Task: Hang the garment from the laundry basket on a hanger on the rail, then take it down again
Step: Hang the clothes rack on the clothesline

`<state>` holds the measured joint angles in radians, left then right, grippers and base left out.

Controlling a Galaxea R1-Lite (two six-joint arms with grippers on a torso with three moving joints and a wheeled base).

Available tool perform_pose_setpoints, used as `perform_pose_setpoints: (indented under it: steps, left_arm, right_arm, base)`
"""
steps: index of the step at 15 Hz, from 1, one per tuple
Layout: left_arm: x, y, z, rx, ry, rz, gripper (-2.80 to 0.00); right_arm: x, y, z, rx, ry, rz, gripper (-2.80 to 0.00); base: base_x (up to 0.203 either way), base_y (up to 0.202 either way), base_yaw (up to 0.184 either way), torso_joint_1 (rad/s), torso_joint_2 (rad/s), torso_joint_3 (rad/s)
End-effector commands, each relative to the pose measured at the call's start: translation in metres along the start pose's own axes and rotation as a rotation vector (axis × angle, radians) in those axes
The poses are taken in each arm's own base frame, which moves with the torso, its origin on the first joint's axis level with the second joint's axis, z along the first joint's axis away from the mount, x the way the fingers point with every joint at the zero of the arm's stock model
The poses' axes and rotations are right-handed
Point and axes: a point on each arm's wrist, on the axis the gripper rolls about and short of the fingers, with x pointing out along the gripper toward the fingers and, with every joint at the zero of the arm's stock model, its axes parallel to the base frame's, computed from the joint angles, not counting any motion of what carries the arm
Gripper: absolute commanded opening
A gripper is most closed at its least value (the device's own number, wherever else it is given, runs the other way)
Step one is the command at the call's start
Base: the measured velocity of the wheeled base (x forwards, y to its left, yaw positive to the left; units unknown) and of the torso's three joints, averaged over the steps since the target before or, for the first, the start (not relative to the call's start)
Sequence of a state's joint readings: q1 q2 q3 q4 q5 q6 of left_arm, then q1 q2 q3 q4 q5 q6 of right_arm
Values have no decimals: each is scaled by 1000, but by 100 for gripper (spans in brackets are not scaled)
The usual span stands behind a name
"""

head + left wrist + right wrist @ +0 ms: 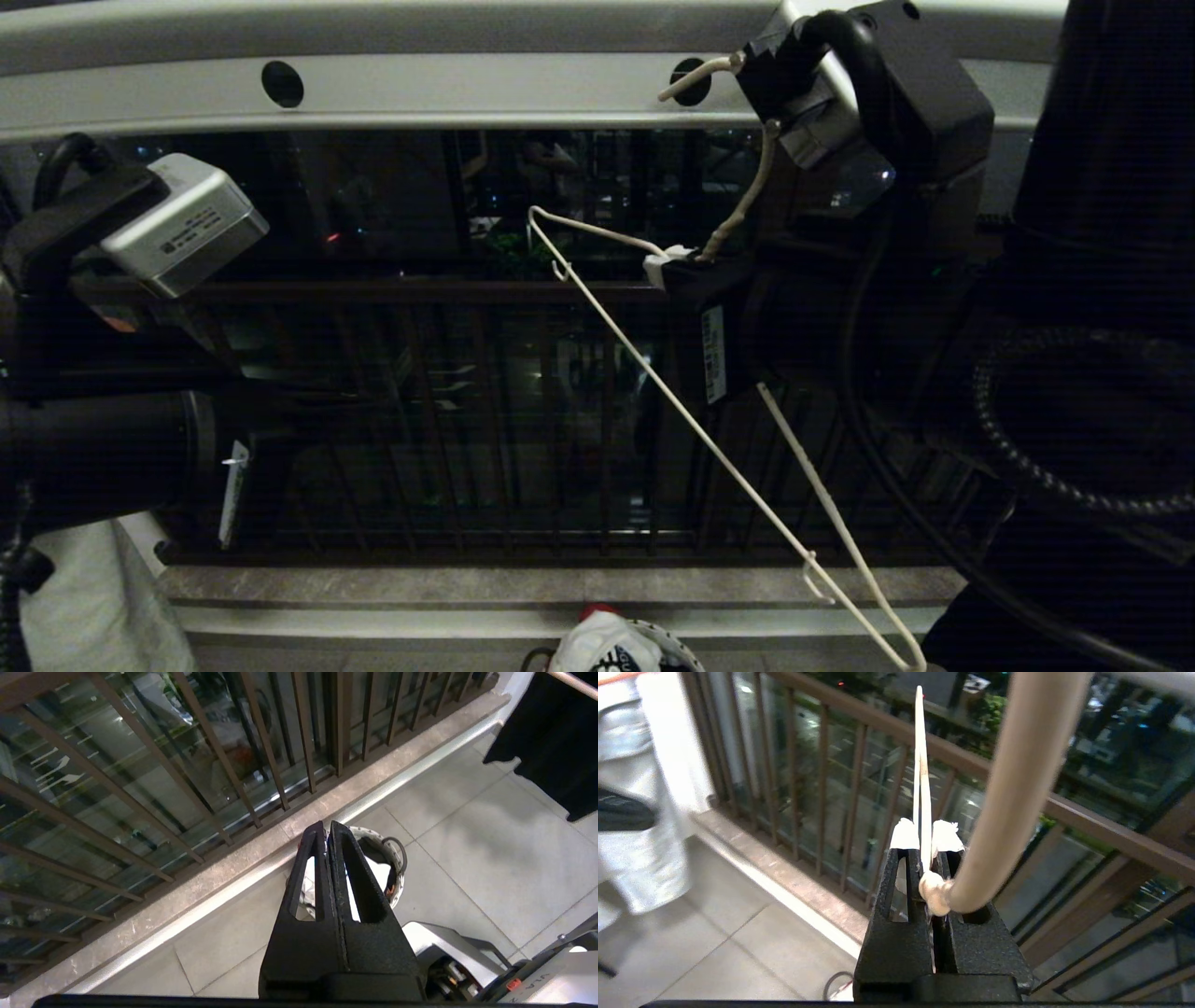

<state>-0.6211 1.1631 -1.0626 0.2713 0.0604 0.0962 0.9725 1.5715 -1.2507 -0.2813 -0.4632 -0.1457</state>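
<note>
The off-white wire hanger [691, 420] hangs bare and tilted below the pale grey rail [448, 93]. My right gripper [667, 266] is shut on it at the twisted neck, and the wire [922, 765] runs out between the white-tipped fingers [903, 835]. The hook's tip lies across a round hole [691, 79] in the rail; I cannot tell whether it passes through. The white garment [607, 649] lies in the laundry basket [397, 868] on the floor. Above the basket my left gripper [327, 828] is shut and holds nothing.
Dark balcony railing bars [467, 420] and a stone ledge [467, 583] stand right behind the hanger. A pale garment [93, 597] hangs at far left, a dark garment [556, 742] at the right. My own base [448, 947] sits beside the basket.
</note>
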Motion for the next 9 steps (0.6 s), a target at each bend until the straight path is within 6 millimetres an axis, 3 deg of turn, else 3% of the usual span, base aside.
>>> perform_pose_setpoints:
  steps: [1, 9]
  left_arm:
    - [-2, 0, 1, 0, -7, 0, -280]
    - [-7, 0, 1, 1, -21, 1, -280]
  right_arm:
    - [9, -9, 2, 2, -3, -40, -280]
    - [20, -17, 0, -12, 9, -77, -280]
  base:
    - [0, 0, 0, 0, 0, 0]
    - [0, 0, 0, 0, 0, 0]
